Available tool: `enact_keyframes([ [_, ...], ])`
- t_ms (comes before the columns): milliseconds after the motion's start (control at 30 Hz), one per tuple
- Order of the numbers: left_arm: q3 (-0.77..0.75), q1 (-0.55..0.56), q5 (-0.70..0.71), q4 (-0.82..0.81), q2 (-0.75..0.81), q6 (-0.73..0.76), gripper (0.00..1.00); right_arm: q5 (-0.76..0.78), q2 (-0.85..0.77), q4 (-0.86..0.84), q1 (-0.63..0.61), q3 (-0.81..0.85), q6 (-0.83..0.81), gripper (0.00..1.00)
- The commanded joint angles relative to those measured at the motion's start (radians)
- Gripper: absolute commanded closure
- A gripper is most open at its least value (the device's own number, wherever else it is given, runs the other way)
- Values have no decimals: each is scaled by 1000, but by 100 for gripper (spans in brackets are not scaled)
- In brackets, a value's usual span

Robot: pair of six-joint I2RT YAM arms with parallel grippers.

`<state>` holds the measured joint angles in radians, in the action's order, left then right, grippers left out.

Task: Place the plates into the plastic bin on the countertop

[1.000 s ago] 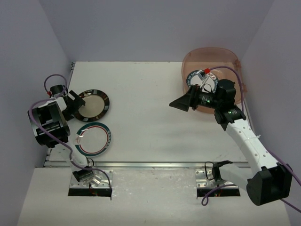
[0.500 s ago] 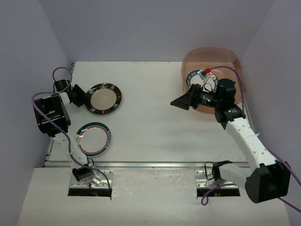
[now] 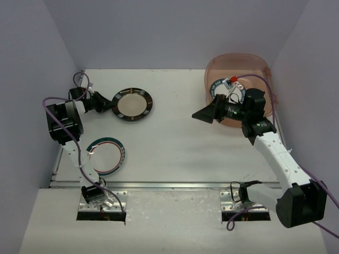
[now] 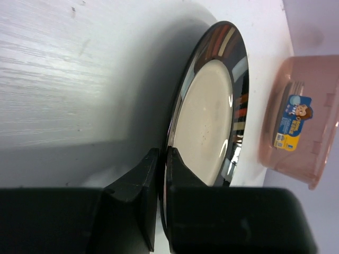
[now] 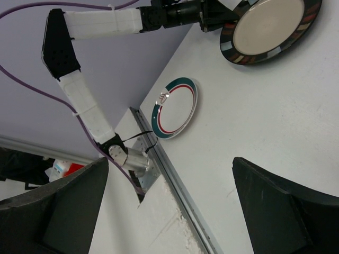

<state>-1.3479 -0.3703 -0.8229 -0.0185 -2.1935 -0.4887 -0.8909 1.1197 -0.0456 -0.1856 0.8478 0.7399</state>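
**Left gripper [image 3: 109, 102] has just closed on the black-rimmed plate [image 3: 132, 105].**

Top view: its jaws, wide a second ago, now pinch the plate's left rim, and the plate has shifted right over the countertop [image 3: 175, 148], still well apart from the plastic bin [image 3: 238, 62]; the right gripper [image 3: 204, 114] waits just beside the bin. Left wrist view: both fingers [image 4: 142, 188] clamp the tilted rim. Right wrist view: its fingers [image 5: 58, 211] stand fully apart, holding nothing. I judge that the carry to the bin has not yet begun.

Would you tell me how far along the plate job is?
Done: at least one patterned plate lies in the plastic bin. In hand: the left gripper, jaws shut, holds the black-rimmed plate by its rim. Left: that plate and the green-rimmed plate on the countertop.
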Motion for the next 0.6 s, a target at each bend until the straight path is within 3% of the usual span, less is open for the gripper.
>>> enact_keyframes([
  [0,26,26,-102,-136,42,-58,100,0,32,-50,2,7,-21,1],
  [300,103,76,-163,-274,195,-174,100,18,153,-51,2,73,-31,1],
  [567,289,170,-141,-390,438,-295,100,-6,339,9,2,254,-70,2],
])
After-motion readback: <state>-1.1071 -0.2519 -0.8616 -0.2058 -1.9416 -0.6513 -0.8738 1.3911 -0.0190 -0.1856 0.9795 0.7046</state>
